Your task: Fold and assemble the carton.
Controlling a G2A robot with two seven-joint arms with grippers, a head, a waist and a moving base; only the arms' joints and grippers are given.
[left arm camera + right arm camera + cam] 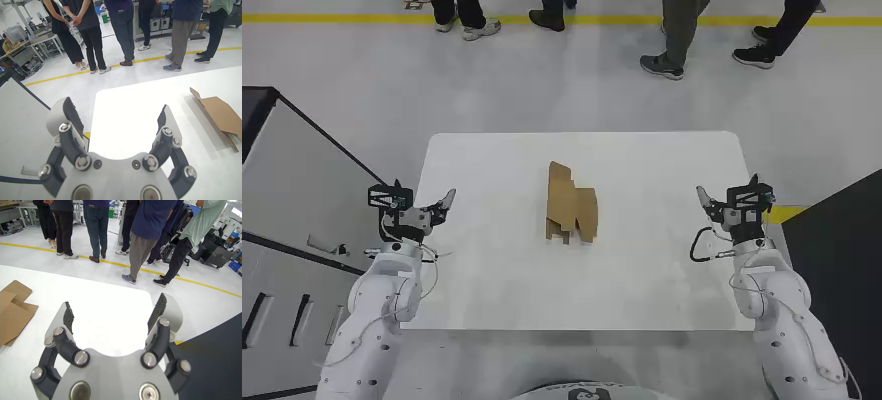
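Note:
A flat, unfolded brown carton (570, 204) lies in the middle of the white table (502, 280). It also shows as a flat sheet (219, 113) in the left wrist view and as stacked flaps (13, 311) in the right wrist view. My left gripper (438, 204) hovers at the table's left edge, open and empty; its ribbed pads (72, 115) stand wide apart. My right gripper (712, 200) hovers at the right edge, open as well, with nothing between its fingers (157, 311). Both grippers are well apart from the carton.
Several people stand on the floor beyond the table's far edge, behind a yellow floor line (642, 20). A grey panel (282, 170) flanks the table's left side and a dark surface (842, 230) its right. Bare tabletop surrounds the carton.

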